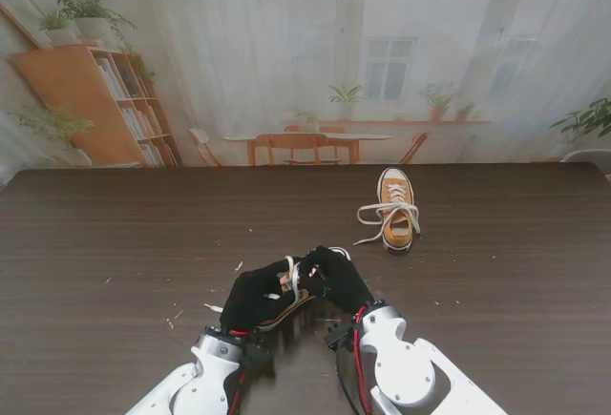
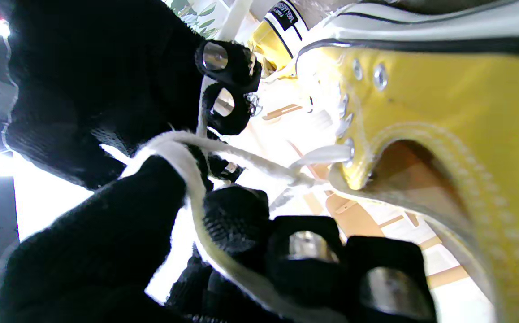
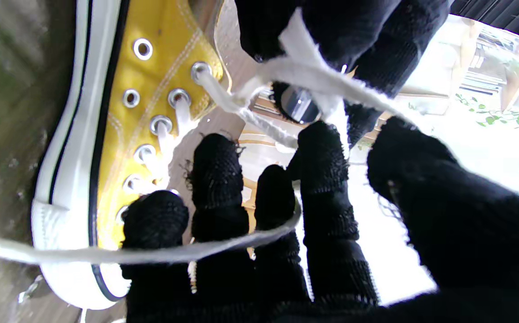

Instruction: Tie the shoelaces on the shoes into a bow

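A yellow canvas shoe with a white sole lies close to me, mostly hidden under both black-gloved hands. My left hand and right hand meet over it, fingers curled around its white laces. In the left wrist view a lace leaves the shoe's top eyelet and wraps over my left hand. The right wrist view shows one lace stretched across my right hand and another lace strand pinched by the other hand, beside the shoe. A second yellow shoe lies farther away, its laces tied in a bow.
The dark wooden table carries small white scraps near my left arm. A printed backdrop stands behind the table's far edge.
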`<control>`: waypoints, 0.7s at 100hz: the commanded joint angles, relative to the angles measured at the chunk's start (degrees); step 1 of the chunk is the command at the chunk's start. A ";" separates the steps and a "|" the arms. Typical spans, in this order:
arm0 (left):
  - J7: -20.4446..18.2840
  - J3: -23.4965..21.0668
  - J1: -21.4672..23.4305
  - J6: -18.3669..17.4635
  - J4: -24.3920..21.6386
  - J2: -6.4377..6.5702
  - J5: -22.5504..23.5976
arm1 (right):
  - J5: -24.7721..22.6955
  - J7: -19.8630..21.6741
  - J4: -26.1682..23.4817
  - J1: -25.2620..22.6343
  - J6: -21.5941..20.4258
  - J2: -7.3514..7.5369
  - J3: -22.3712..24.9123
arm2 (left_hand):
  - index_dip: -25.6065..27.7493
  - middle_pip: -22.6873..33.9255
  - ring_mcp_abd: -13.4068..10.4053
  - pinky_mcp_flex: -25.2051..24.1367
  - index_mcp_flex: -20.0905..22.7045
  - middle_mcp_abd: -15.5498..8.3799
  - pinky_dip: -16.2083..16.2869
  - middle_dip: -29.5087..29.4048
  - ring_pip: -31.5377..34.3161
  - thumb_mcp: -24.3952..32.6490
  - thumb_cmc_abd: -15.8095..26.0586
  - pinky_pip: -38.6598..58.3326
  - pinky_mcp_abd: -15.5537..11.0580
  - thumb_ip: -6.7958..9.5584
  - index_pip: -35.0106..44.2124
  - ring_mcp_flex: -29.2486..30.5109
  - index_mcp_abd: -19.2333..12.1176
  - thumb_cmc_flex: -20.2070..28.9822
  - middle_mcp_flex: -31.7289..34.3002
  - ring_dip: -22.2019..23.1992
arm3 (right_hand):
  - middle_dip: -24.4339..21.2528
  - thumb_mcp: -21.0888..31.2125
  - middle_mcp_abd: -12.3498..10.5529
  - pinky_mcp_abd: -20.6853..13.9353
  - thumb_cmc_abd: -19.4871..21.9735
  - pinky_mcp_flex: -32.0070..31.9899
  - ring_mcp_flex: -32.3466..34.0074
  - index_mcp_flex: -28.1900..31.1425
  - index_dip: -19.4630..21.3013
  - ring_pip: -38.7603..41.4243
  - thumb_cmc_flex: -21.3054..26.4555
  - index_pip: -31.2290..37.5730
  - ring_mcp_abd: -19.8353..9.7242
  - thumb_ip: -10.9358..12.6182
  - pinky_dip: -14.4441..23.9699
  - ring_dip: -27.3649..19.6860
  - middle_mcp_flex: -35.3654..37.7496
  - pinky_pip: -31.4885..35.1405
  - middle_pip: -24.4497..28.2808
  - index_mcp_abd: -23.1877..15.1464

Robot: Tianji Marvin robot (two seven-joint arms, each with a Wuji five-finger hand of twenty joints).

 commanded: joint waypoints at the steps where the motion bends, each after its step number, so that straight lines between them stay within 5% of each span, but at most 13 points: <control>1: -0.36 0.18 -0.06 -0.30 0.36 -0.14 0.48 | -0.57 0.75 -0.32 -0.35 -0.27 0.01 0.09 | 0.45 -0.40 -1.84 0.82 1.01 0.07 -0.64 -0.37 0.36 -1.07 -0.03 12.54 -5.85 -0.24 -0.57 1.23 -8.97 -1.87 2.62 -0.83 | 0.98 -2.74 0.27 0.26 -0.18 -1.43 -1.77 1.03 -2.15 -0.96 -2.42 -2.91 -0.16 0.71 0.97 -0.05 -1.64 -0.91 -1.02 0.32; 32: 1.07 0.58 -0.45 -0.65 1.05 -0.29 1.67 | 0.77 3.40 -1.64 -0.83 1.14 0.65 0.63 | 0.45 -0.40 -1.78 0.84 0.98 0.20 -0.64 -0.27 0.35 -0.99 -0.03 12.69 -6.03 -0.19 -0.58 1.23 -8.99 -1.63 2.64 -0.81 | 1.14 -3.47 0.49 -0.70 -0.26 -4.15 -4.57 1.59 -2.49 -1.89 -3.89 -10.29 -0.51 3.30 1.40 0.30 -3.90 -2.23 -2.19 2.19; 70: 3.82 1.51 -1.20 -0.95 2.32 -0.14 5.15 | 5.81 4.68 -3.03 -1.23 4.45 0.34 0.89 | 0.46 -0.43 -1.96 0.87 1.07 0.09 -0.63 -0.27 0.46 -0.92 -0.29 12.83 -6.40 -0.13 -0.54 1.23 -9.01 -1.61 2.81 -0.74 | 1.23 -1.42 -0.12 -2.74 -9.55 -4.39 -4.96 -1.64 0.98 -2.25 1.65 -7.21 -1.85 -0.93 1.14 0.30 -4.78 -2.93 -1.69 1.38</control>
